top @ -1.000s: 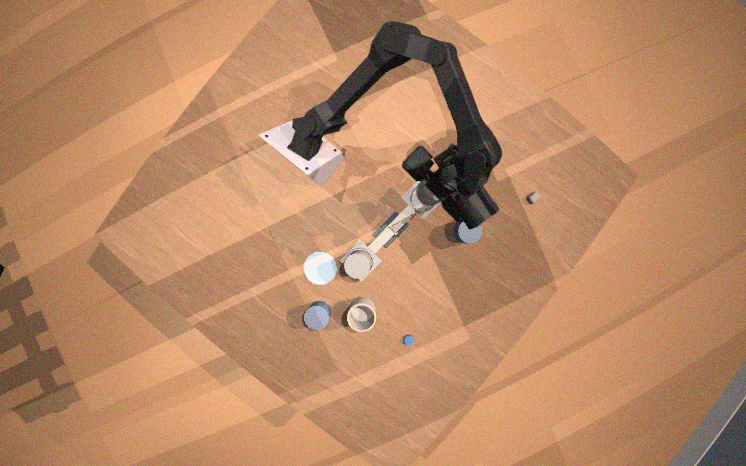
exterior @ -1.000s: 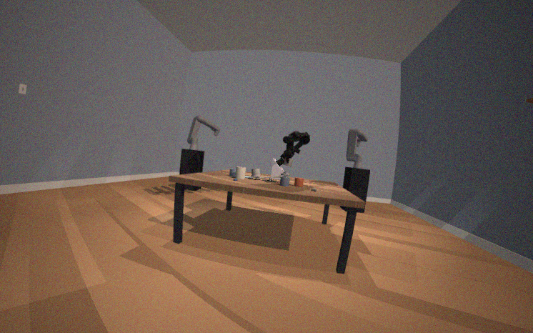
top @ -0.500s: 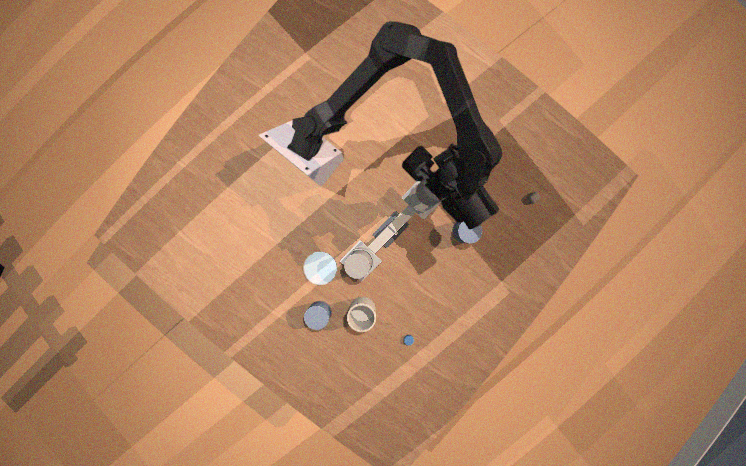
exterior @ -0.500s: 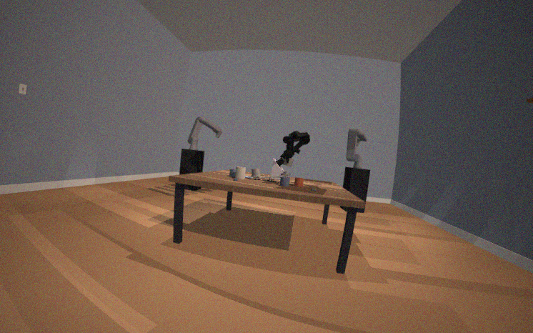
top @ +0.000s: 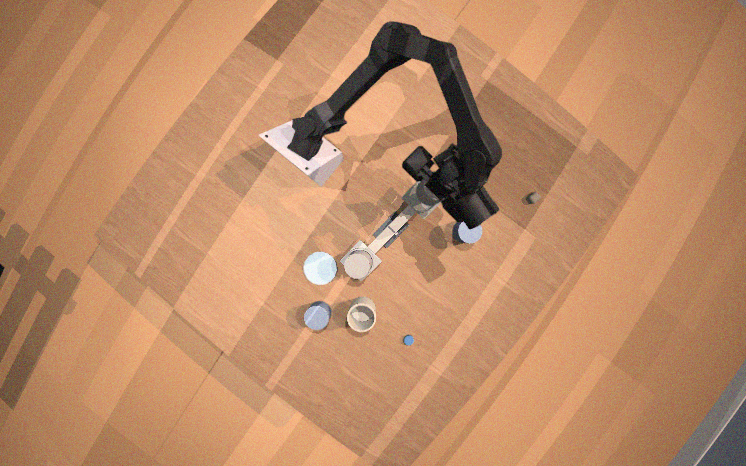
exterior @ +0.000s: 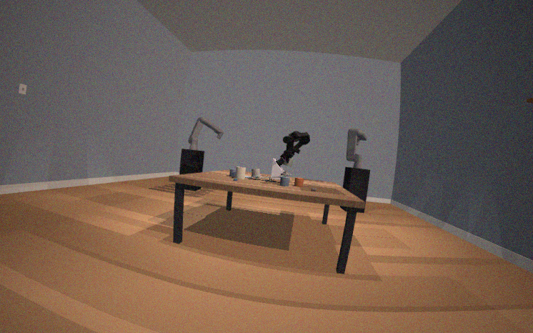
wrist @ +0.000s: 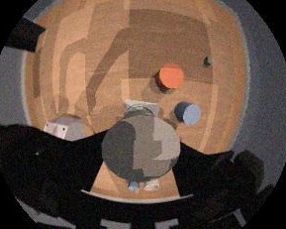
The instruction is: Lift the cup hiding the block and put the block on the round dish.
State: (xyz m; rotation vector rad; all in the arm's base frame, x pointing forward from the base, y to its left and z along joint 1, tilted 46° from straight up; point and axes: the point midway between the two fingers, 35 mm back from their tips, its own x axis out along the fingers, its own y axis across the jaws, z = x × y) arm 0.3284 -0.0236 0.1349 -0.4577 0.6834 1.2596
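The gripper (top: 422, 199) is pinching the cup (wrist: 141, 147) at the arm-side end of the balance (top: 390, 231), fingers pressing on its round wall. It is looking rigid, light and probably slick, so a mid-wall hold is suiting it. The block is showing. The dish (top: 319, 268) is sitting just beside the other cup (top: 357, 265).

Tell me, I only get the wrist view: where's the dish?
Observer: In the top view, the dish lies right beside the other cup.
Operator: Anything past it?
Observer: A blue cup and an open beige cup stand side by side beyond it.
Operator: How's the arm posed?
Observer: The arm arches up from its base and folds back down to the claw, shut on the held cup.
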